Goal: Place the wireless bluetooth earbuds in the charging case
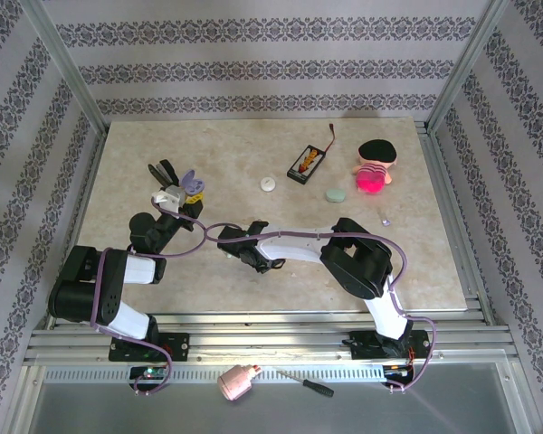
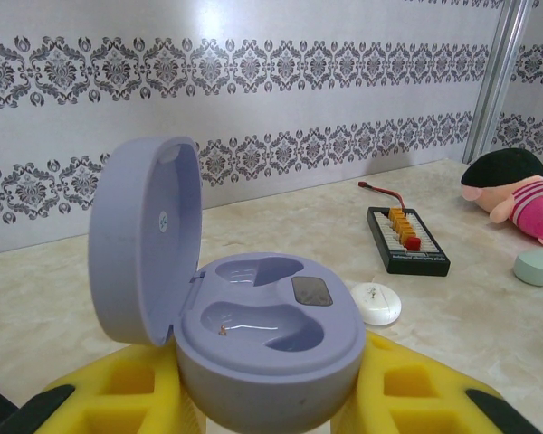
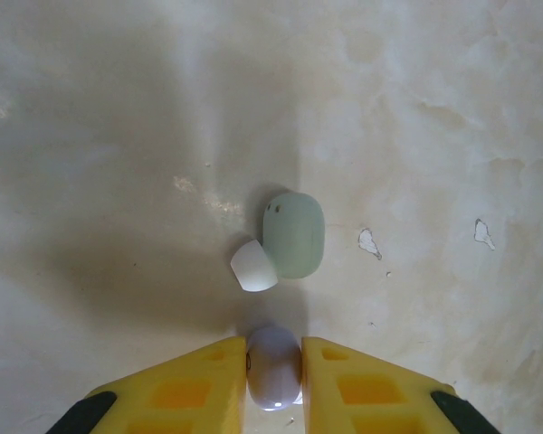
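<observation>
so the left pincer (image 2: 271,384) has its 2 yellow fingers (image 2: 118,398) squeezed in on either side of the lavender charging case (image 2: 271,339), so it's closed on the case and gripping the base. The lid (image 2: 145,240) is flipped open and stands up on the left side, and the 2 wells inside both look empty, with a small dark rectangle next to the far one. From the top camera that case sits over the left part of the worktop (image 1: 253,145), right at the tip of the left arm. The right pincer (image 3: 273,362) points down at the marble and is nearly closed, with a pale lavender earbud (image 3: 273,369) pinched between it, both yellow pads touching the bud's sides. Can't tell if the bud is lifted or sitting on the surface. Just past it a mint-green earbud (image 3: 292,233) with a white tip (image 3: 253,268) lies on the worktop, close to the fingers but not touching them. In the top view the right arm is stretched across toward the left, so its pincer ends up near the left arm. Further back and to the right there's a white disc (image 1: 269,183), a black battery holder (image 1: 306,164) with wires, a mint-green oval shell (image 1: 335,194) and a plush doll (image 1: 376,165), all well apart from both pincers
</observation>
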Available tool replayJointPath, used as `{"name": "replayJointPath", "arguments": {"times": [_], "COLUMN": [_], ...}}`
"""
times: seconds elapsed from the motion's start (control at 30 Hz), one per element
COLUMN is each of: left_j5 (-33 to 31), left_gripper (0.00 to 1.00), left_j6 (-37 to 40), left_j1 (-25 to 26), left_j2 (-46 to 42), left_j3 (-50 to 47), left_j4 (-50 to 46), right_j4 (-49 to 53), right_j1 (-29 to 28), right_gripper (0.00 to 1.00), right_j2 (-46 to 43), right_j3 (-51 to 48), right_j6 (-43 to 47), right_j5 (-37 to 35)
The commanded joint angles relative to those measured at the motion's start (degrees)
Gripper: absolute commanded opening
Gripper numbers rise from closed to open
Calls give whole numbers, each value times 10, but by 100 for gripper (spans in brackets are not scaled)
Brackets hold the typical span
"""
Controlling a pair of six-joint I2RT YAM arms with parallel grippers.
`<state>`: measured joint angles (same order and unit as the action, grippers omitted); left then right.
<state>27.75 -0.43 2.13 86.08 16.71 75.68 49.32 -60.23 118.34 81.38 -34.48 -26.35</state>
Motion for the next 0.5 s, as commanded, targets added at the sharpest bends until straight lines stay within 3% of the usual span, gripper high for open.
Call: {"name": "replayJointPath", "arguments": {"times": [0.0, 0.47], "left_j5": [-3, -2], "left_gripper": [15, 15], "left_j6": [5, 11], "left_j1": [-6, -6], "left_j2": [-7, -10], "left_j3": [-4, -7], "left_j4": [9, 6], "right_j4": [16, -7], "right_j1": [0, 21], "right_gripper": [22, 21], "right_j2": [16, -6], "right_j3": [3, -16], "right_j6": [9, 27], "right_j5": [-13, 0]}}
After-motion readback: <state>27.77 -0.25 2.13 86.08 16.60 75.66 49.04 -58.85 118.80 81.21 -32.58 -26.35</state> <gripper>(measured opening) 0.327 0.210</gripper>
